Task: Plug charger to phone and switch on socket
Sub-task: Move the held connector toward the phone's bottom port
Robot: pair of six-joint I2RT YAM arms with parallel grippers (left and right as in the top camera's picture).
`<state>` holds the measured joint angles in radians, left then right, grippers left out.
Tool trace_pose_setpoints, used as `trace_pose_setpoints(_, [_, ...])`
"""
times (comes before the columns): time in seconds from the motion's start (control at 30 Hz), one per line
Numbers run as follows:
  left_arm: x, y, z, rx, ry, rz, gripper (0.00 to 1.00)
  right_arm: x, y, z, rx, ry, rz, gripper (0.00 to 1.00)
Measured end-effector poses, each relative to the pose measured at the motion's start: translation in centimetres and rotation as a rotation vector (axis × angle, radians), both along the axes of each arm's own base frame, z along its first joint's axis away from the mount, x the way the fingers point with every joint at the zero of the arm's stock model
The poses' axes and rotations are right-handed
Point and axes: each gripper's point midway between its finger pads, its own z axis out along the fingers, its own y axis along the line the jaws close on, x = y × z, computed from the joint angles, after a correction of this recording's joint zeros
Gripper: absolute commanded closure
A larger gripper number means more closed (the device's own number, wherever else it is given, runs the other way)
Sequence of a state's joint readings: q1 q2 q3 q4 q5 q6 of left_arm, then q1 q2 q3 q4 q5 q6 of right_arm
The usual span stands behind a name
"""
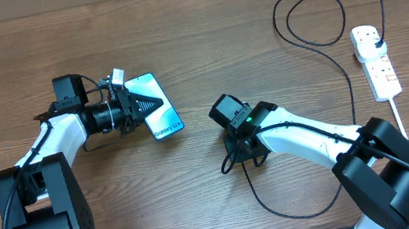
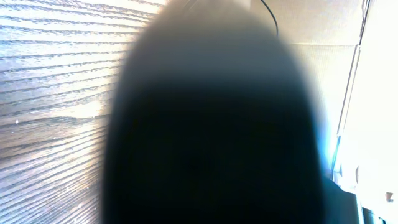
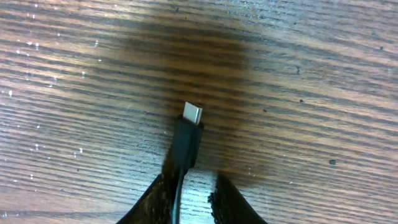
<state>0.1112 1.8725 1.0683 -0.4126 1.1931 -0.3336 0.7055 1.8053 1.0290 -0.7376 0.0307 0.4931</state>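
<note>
The phone [image 1: 155, 110] is held above the wood table with its light-blue screen lit. My left gripper [image 1: 154, 103] is shut, and its black fingertips lie across the screen. A dark blur fills most of the left wrist view. My right gripper [image 3: 193, 183] points down at the table right of the phone, jaws a little open. The charger's connector tip [image 3: 192, 114] sticks out just past the fingertips. Its thin cable [image 3: 179, 196] runs along the left finger [image 3: 158, 199], apart from the right one. The black cable [image 1: 344, 66] loops back to a plug in the white socket [image 1: 381, 72].
The socket's thick white cord [image 1: 402, 119] runs down the table's right side. Slack black cable [image 1: 287, 209] curves over the table in front of the right arm. A wide cable loop [image 1: 321, 16] lies at the back right.
</note>
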Motion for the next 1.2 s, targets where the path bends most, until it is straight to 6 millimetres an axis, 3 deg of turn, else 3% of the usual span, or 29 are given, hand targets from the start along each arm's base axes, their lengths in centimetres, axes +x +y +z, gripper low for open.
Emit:
trace_pose_setpoints(0.4, [0.0,0.0,-0.01,0.001,0.0,0.0,0.96,0.51,0.45,0.03,0.027,-0.019,-0.004,0.81])
trace_pose_setpoints(0.9, [-0.03,0.15,-0.39,0.02,0.013,0.008,0.96,0.89,0.72,0.04,0.038,-0.037,-0.002,0.9])
trace_pose_setpoints(0.97, [-0.03,0.15,-0.39,0.02,0.013,0.008,0.96,0.87,0.66,0.03,0.035,-0.036,-0.003,0.96])
trace_pose_setpoints(1.2, [-0.02,0.15,-0.39,0.02,0.012,0.008,0.96,0.96,0.81,0.04,0.042,-0.039,-0.002,0.96])
